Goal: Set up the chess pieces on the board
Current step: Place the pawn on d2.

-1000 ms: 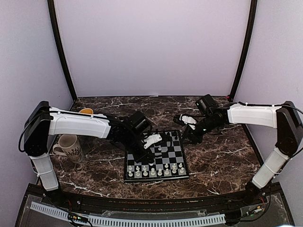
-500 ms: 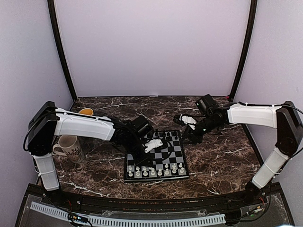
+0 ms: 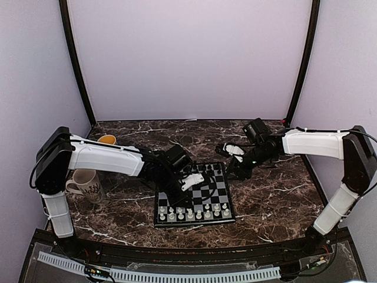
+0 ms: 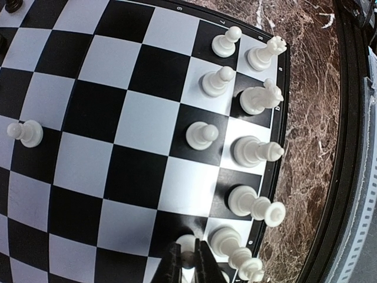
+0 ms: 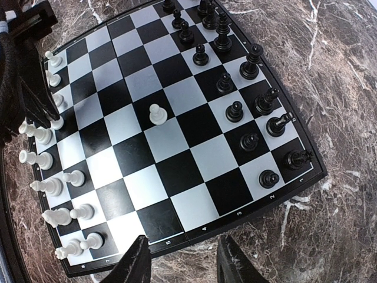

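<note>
The left claw [image 4: 188, 263] is pinched to a narrow slit on a white pawn [image 4: 187, 243]. That pawn stands upright in white's pawn row along the near side of the board [image 3: 195, 223]. Whether its foot is down on the square I cannot tell. The coming move turns on the gap just right of that pawn, where 1 square of the row is bare. 1 stray pawn [image 5: 156, 113] stands alone mid-board, toward the far side from the left claw, its long axis upright, so a grasp from above should suit it. I judge the left arm the nearer. The right claw [image 5: 184, 247] hangs partly open and empty, just off the board's far right corner. The black pieces [image 5: 235, 109] stand in 2 rows along the far side. At the table's left stand a white mug [image 3: 85, 184] and an orange cup [image 3: 107, 139], their contents hidden.
</note>
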`<state>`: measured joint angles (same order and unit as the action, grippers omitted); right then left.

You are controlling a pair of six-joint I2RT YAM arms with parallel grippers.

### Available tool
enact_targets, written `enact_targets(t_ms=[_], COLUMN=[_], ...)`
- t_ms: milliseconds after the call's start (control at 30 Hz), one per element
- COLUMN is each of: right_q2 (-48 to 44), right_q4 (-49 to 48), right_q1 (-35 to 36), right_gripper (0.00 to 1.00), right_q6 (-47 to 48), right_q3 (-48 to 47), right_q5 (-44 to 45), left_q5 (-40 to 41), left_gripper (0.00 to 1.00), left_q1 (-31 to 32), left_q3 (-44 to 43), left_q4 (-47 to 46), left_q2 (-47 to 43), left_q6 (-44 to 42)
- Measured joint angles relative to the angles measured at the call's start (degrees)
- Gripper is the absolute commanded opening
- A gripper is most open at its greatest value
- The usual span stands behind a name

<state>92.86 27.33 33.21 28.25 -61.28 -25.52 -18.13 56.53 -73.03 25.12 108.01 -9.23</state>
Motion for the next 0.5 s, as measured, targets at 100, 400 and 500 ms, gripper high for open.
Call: enact_targets(t_ms=[100,400,500], right_q2=[0.02,0.07,0.09], right_q4=[0.00,0.07,0.07], right_q1=[0.00,0.00,0.00], right_gripper=[0.39,0.39,0.39], right_q6=[0.00,0.00,0.00], right_q3=[0.00,0.00,0.00], right_q5=[0.00,0.00,-0.02], left_q5=[0.00,0.66,0.92], left_gripper=[0.11,0.23,0.25], left_q1=[0.02,0.31,0.33], left_q3=[0.00,0.00,-0.15], left_q4=[-0.04,0.11,0.28], left_q2=[0.15,0.76,0.76], left_q6=[0.00,0.00,0.02])
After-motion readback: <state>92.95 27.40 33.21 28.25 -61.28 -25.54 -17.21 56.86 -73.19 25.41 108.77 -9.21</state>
